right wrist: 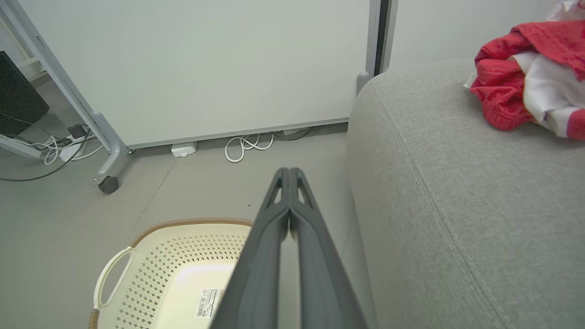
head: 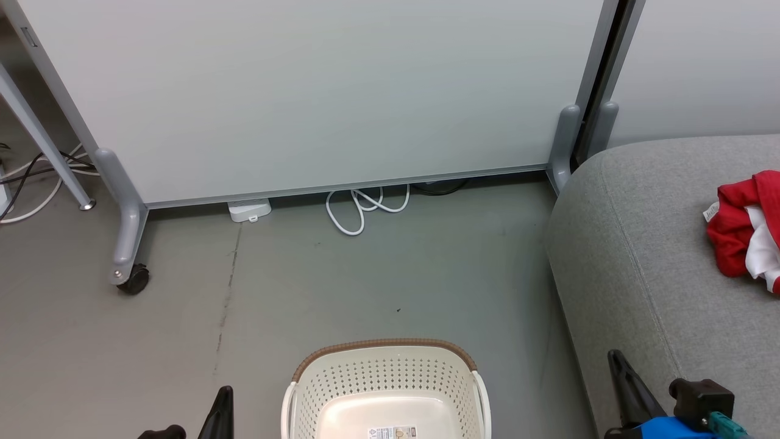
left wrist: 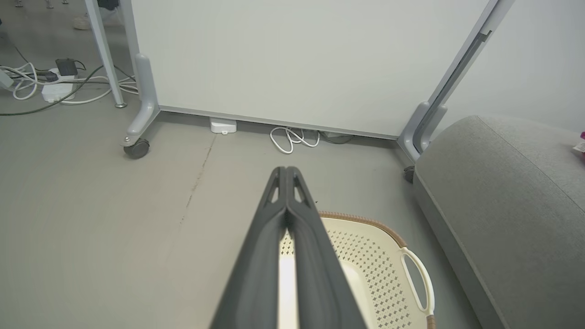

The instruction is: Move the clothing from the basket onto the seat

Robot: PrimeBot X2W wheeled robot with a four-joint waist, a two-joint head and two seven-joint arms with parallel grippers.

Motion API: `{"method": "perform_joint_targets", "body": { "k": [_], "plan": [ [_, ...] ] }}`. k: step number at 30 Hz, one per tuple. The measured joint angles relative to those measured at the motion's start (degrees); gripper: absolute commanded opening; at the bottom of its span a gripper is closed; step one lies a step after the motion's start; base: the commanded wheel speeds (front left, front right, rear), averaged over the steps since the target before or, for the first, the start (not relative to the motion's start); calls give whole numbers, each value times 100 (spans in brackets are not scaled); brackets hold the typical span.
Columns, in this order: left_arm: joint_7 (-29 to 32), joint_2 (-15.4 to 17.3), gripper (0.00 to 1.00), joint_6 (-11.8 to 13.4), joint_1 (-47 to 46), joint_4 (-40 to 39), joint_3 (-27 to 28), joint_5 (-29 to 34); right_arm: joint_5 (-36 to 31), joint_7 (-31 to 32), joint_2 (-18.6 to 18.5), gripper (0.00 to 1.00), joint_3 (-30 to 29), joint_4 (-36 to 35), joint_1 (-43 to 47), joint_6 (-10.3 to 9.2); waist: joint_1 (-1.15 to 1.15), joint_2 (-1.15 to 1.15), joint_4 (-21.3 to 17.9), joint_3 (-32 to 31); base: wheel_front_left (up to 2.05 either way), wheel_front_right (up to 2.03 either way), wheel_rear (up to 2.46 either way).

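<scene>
1. Clothing (head: pixel 740 225) on seat (head: pixel 640 256), well in from its basket-side edge; basket (head: pixel 384 372) on floor, looks empty.
2. L gripper (left wrist: pixel 286 171), R gripper (right wrist: pixel 289 171): jaws pressed together, nothing held.
3. Transfer prob. done; next: check basket btm.

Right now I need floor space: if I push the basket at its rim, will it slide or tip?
Probably slides: the basket looks wide and low, on a smooth floor. Likely light, since it is perforated plastic and the inside that shows is bare. Its thin walls may flex slightly.
</scene>
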Motion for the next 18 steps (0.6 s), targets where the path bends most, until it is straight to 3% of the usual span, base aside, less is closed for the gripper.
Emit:
{"method": "perform_joint_targets", "body": {
  "k": [18],
  "plan": [
    [479,-44,0,0,-153,-238,237,-1739,1980,385,0,0,-74,-138,-44,0,1,0,-19,12,0,0,0]
  ]
}}
